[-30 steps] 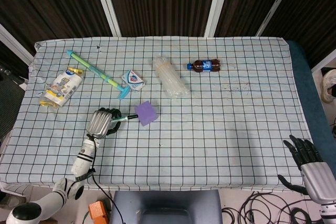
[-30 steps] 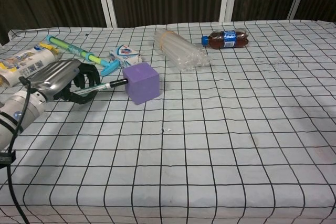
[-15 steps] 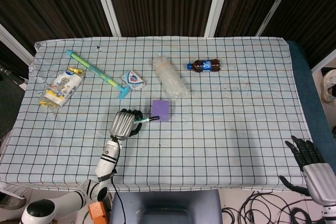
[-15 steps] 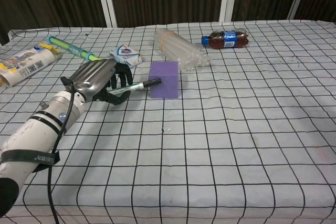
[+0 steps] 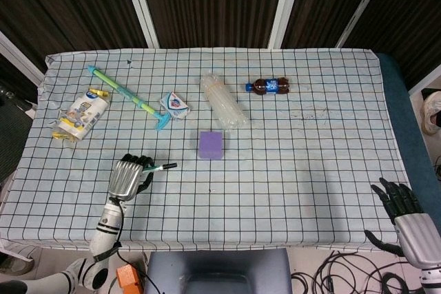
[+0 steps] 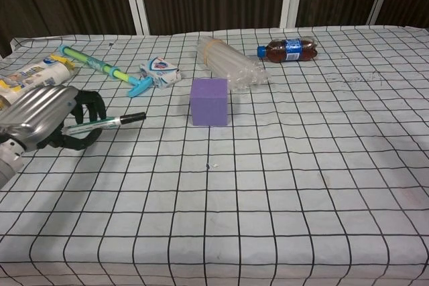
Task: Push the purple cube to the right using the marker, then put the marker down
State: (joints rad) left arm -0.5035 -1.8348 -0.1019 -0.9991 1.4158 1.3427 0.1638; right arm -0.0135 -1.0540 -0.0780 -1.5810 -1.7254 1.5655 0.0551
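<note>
The purple cube (image 5: pixel 211 145) (image 6: pixel 210 102) stands on the checked cloth just below the clear plastic sleeve. My left hand (image 5: pixel 128 176) (image 6: pixel 47 117) is well to the cube's left, near the front edge, and grips the marker (image 5: pixel 160 167) (image 6: pixel 110 122). The marker's black tip points right toward the cube, a clear gap away from it. My right hand (image 5: pixel 402 208) hangs off the table's front right corner, fingers spread, holding nothing; only the head view shows it.
A clear plastic sleeve (image 5: pixel 224 101) (image 6: pixel 231 63) lies behind the cube, a cola bottle (image 5: pixel 270 87) (image 6: pixel 288 49) further right. A green-and-blue toy water pump, a small blue-white packet (image 5: pixel 176 105) and a snack bag (image 5: pixel 81 113) lie at the left.
The cube was pushed right to below the plastic sleeve. My left hand then drew back left and toward the front edge with the marker, leaving the cube.
</note>
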